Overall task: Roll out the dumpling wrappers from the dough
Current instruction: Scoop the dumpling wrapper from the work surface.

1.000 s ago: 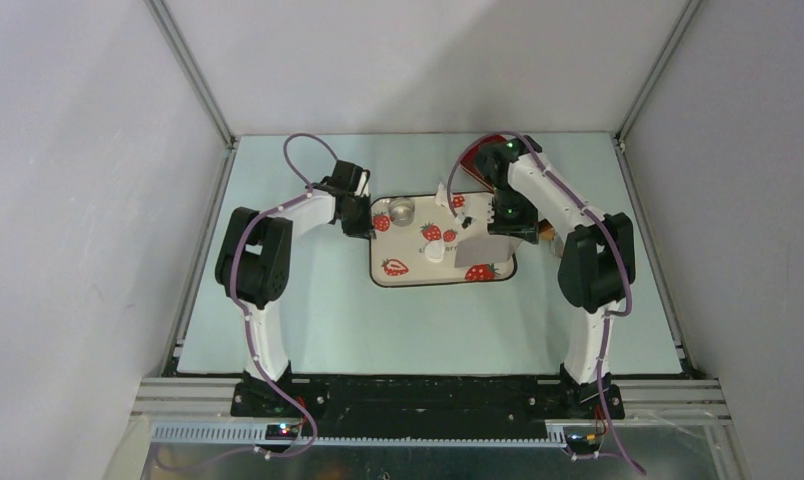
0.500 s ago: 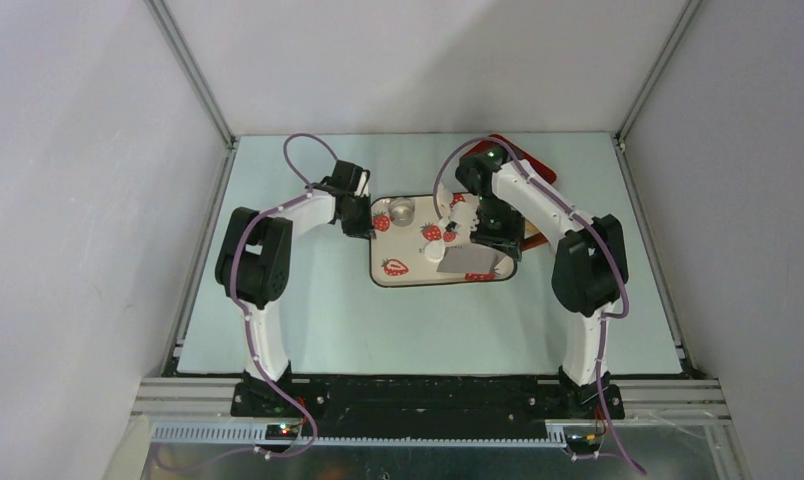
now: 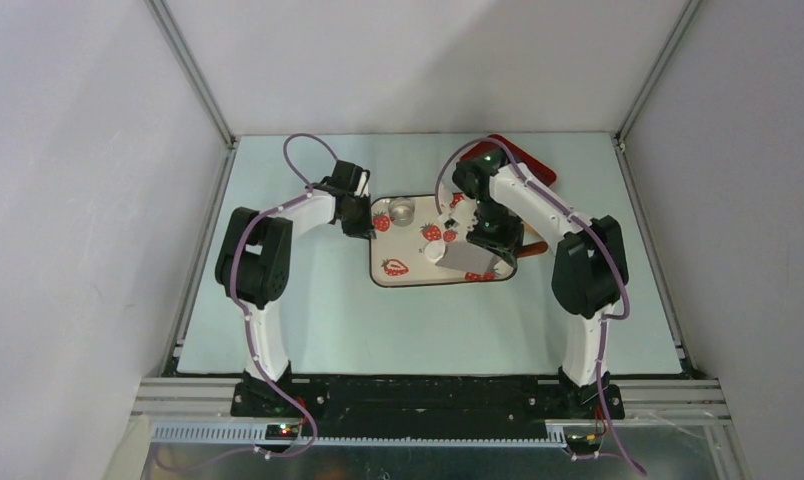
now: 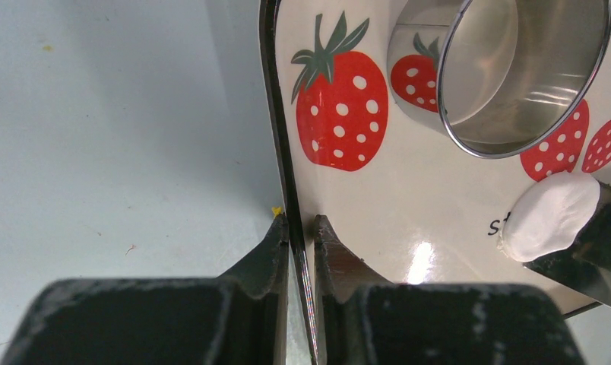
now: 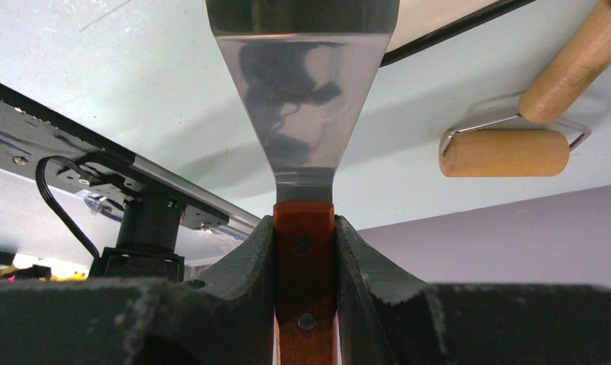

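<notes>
A dumpling wrapper [image 4: 553, 217], a small flat white oval of dough [image 3: 435, 252], lies on the strawberry-print tray [image 3: 408, 278]. My right gripper [image 5: 304, 228] is shut on the red-brown wooden handle of a metal scraper [image 5: 302, 99]. In the top view that gripper [image 3: 488, 225] hovers over the tray's right half, and the scraper blade [image 3: 465, 261] slants down to the wrapper's right edge and touches it [image 4: 591, 251]. My left gripper [image 4: 299, 228] is shut on the tray's dark left rim [image 4: 276, 114], also seen from above [image 3: 363, 222]. A separate lump of dough is out of view.
A small silvery round cup [image 3: 403, 211] stands on the tray's far left part, close to the wrapper [image 4: 515, 68]. A wooden rolling pin [image 5: 504, 152] lies on the table just right of the tray [image 3: 534, 246]. A red tray [image 3: 526, 162] sits at the back right.
My right arm has swung left and lower with the scraper, so the blade has slid across the tray up to the wrapper. The left gripper has stayed on the rim.
</notes>
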Motion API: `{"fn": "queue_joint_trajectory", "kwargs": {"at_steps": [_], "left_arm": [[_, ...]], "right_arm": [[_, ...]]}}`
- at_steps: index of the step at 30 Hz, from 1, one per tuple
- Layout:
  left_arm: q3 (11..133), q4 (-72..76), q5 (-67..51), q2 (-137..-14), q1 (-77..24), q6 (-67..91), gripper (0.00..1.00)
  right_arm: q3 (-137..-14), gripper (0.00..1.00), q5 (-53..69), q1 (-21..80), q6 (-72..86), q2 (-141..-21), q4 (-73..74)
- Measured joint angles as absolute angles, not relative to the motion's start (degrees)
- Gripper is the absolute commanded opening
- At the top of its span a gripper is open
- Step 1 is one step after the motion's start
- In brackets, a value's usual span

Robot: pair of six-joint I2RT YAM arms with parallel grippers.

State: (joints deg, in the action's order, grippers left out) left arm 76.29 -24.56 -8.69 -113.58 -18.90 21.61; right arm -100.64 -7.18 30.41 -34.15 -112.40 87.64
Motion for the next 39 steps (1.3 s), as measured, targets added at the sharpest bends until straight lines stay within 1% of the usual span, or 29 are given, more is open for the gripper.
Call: {"fn": "queue_joint_trajectory", "kwargs": {"at_steps": [4, 11, 22, 26, 31, 35, 39], "left_arm": [[76.3, -24.6, -8.7, -113.6, -18.9, 21.6, 0.00], [76.3, -24.6, -8.7, -113.6, -18.9, 21.6, 0.00], [76.3, -24.6, -8.7, -113.6, -18.9, 21.6, 0.00], [76.3, -24.6, -8.7, -113.6, -18.9, 21.6, 0.00], [76.3, -24.6, -8.7, -113.6, -18.9, 21.6, 0.00], [76.3, -24.6, -8.6, -113.6, -18.9, 21.6, 0.00], [76.3, -24.6, -8.6, -113.6, -18.9, 21.6, 0.00]], "right_arm": [[-101.9, 0.00, -7.0, 30.7, -33.1, -111.4, 86.8], [-108.7, 0.00, -6.6, 31.4, -32.5, -111.0, 85.3], [-108.9, 0.00, -6.6, 31.1, -33.2, -108.7, 84.2], [-104.8, 0.00, -7.1, 30.2, -35.9, -105.3, 83.7], [-95.5, 0.00, -9.6, 27.7, -40.9, -99.8, 83.5], [-90.0, 0.00, -10.3, 26.6, -43.6, -98.6, 82.6], [-87.3, 0.00, -10.2, 27.2, -45.9, -98.4, 79.9]]}}
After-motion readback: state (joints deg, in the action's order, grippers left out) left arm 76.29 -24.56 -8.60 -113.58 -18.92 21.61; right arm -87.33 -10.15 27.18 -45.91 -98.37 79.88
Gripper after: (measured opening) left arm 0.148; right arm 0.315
